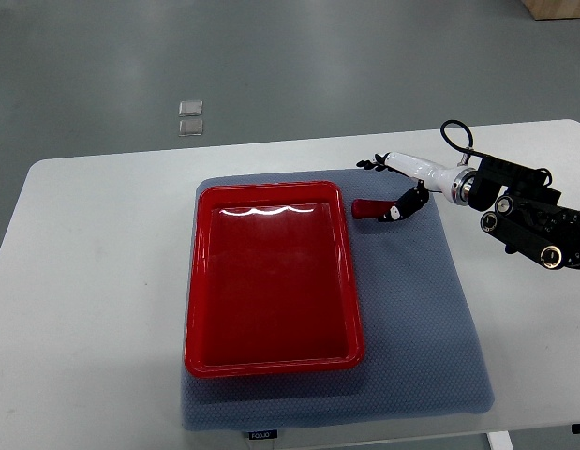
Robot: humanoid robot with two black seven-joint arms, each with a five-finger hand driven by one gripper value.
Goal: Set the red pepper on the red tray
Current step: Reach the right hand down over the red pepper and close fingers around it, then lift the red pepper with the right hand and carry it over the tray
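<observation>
White desk, right hand at the red pepper, tray empty.

White desk (102,281) carries a grey-blue mat (421,319) spread under and left of the right hand (402,187), whose arm enters from the right edge. Red tray (210,281) sits on the mat well to the hand's left, nothing in it. Red pepper (367,210) lies on the mat just beside the tray's right rim, at the hand's lower fingers. Dark fingertips (408,202) touch or nearly touch the pepper's right end; other fingers reach up-left, spread. Hand looks partly open; can't tell if it actually has a grip. Pepper not lifted.
</observation>
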